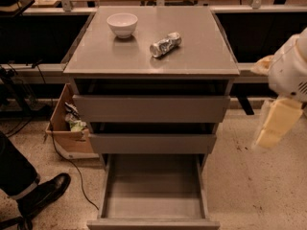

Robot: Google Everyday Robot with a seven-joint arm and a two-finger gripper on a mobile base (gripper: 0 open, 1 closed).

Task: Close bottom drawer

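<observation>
The bottom drawer of the grey cabinet is pulled far out toward me, and its shallow tray is empty. Its flat front sits at the bottom edge of the view. The middle drawer and top drawer stick out only slightly. My gripper, cream coloured under a white arm housing, hangs in the air to the right of the cabinet. It is level with the middle drawer and touches nothing.
A white bowl and a crushed silver can lie on the cabinet top. A cardboard box of clutter stands on the floor to the left. A person's leg and black shoe are at the lower left. Cables run across the floor.
</observation>
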